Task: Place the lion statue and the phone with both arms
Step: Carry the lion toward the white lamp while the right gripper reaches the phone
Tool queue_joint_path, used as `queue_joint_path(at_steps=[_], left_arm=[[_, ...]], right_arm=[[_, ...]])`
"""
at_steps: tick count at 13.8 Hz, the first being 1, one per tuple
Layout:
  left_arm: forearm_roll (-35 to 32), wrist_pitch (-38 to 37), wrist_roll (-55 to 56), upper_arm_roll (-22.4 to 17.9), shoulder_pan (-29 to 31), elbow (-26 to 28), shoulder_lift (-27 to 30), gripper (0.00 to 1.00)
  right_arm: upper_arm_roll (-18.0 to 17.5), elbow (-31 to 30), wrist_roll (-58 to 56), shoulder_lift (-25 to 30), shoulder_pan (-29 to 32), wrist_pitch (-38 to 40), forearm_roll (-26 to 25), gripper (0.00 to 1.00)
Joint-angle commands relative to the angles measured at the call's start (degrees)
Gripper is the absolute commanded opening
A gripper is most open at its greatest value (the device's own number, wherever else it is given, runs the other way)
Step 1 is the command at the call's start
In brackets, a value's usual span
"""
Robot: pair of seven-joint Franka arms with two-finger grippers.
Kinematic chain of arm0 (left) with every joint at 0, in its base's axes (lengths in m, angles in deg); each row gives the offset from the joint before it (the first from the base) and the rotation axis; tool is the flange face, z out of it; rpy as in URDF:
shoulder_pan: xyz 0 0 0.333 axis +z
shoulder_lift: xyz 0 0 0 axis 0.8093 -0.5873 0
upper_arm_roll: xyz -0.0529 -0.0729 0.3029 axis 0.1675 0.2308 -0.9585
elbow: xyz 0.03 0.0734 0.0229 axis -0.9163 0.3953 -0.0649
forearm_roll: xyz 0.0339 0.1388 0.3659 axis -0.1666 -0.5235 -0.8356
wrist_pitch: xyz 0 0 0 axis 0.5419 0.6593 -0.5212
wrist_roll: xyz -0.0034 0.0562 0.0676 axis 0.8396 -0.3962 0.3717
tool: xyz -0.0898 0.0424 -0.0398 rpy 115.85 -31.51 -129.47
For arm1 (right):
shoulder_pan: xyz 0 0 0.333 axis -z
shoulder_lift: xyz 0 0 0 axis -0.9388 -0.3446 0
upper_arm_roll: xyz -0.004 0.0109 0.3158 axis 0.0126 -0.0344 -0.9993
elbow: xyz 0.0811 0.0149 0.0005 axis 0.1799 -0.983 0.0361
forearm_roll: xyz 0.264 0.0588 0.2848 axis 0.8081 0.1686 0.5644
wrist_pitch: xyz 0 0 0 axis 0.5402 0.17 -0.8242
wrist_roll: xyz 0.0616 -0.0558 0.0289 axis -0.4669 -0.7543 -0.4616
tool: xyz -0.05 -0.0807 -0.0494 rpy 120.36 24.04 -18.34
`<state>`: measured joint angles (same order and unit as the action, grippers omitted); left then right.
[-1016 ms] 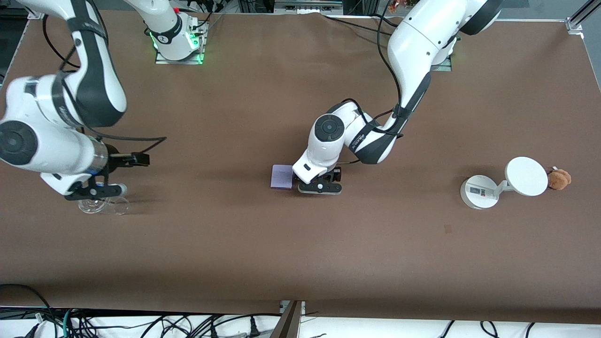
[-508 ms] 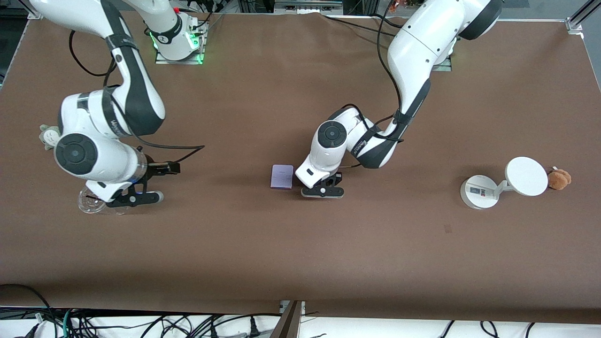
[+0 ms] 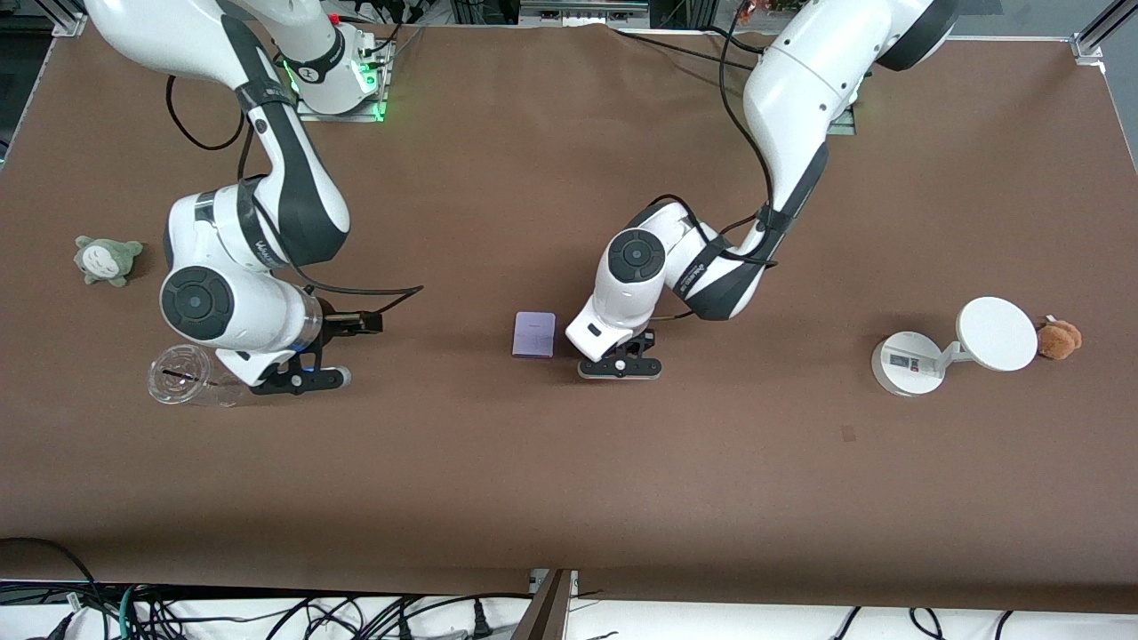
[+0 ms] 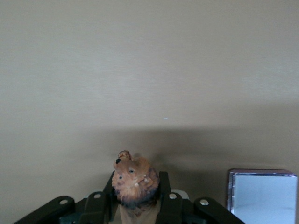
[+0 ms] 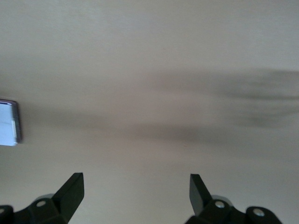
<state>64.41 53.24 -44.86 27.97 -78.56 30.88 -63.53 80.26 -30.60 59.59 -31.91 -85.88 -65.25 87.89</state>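
Note:
The orange-brown lion statue [image 4: 135, 181] sits between the fingers of my left gripper [image 4: 138, 192], which is shut on it with its head sticking out. In the front view the left gripper [image 3: 620, 366] is low at the table's middle, and the hand hides the lion. Beside it, toward the right arm's end, the pale lavender phone [image 3: 534, 334] lies flat; the phone [image 4: 261, 197] also shows in the left wrist view. My right gripper [image 3: 298, 380] stands open over bare table with nothing between its fingers [image 5: 74, 188]. An edge of the phone [image 5: 8, 122] shows in its wrist view.
A clear plastic cup [image 3: 182, 376] lies beside the right gripper. A grey-green plush [image 3: 107, 259] sits near the right arm's table end. A white stand [image 3: 907, 363] with a disc [image 3: 997, 333] and a brown plush [image 3: 1060, 339] are at the left arm's end.
The left gripper has shut on the lion statue and shifted slightly away from the phone. The right arm has swung from over the cup toward the table's middle, uncovering the grey-green plush.

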Motion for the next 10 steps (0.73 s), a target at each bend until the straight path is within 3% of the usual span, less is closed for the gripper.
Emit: queue_joint_path(at_steps=[1, 8, 10], left_arm=[[-0.57, -5.59, -1.61, 0.66, 3.51, 3.13, 4.94, 0.00], [-0.57, -5.07, -19.96, 0.75, 15.81, 17.28, 15.75, 0.00], [-0.57, 2.00, -25.32, 0.75, 20.89, 22.89, 16.63, 0.00]], right_arm=[[0.22, 0.70, 6.75, -1.30, -3.73, -1.97, 1.05, 1.00], [0.22, 0.79, 19.41, -5.25, -11.99, -9.43, 1.05, 1.00], [0.22, 0.79, 25.20, -7.01, -14.89, -13.47, 1.05, 1.00]])
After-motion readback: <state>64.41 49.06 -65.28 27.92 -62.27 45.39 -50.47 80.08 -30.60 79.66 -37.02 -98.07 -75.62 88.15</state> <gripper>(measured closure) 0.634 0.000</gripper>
